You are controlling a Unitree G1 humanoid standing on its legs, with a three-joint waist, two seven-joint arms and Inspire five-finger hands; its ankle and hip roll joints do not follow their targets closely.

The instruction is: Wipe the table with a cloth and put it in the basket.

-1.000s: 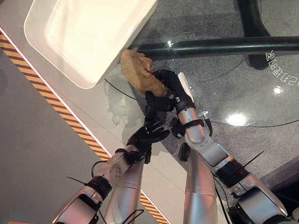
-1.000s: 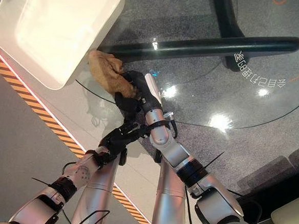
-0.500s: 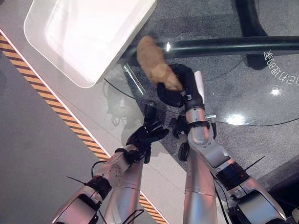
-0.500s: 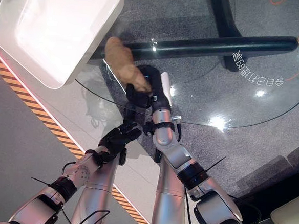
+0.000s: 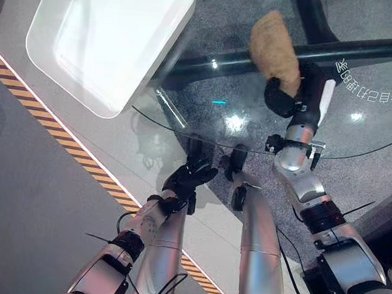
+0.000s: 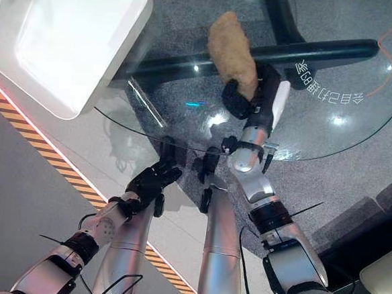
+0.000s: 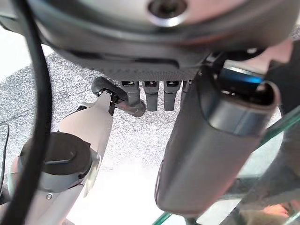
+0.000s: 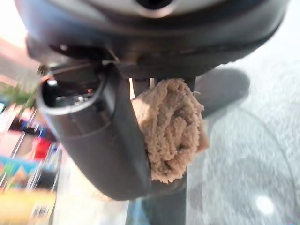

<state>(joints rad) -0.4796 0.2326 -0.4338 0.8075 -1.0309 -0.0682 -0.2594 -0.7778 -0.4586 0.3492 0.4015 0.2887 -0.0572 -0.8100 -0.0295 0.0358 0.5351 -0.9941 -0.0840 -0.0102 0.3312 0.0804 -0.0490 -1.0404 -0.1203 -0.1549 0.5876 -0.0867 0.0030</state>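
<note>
A tan cloth (image 5: 274, 51) is bunched in my right hand (image 5: 300, 94), which is shut on it above the round glass table (image 5: 358, 141). In the right wrist view the cloth (image 8: 171, 126) shows pinched between thumb and fingers. The white basket (image 5: 106, 36) stands at the upper left, beside the table's edge. My left hand (image 5: 188, 179) hovers low near the table's front rim, fingers relaxed and holding nothing; its wrist view shows its straight fingers (image 7: 152, 93) over the grey floor.
A black table base (image 5: 270, 54) runs under the glass. A yellow-and-black striped floor line (image 5: 68, 145) crosses diagonally at the left. A pale object (image 6: 385, 285) sits at the lower right corner.
My right hand has swept the cloth from beside the basket to the right and farther across the glass. The left hand has stayed in place.
</note>
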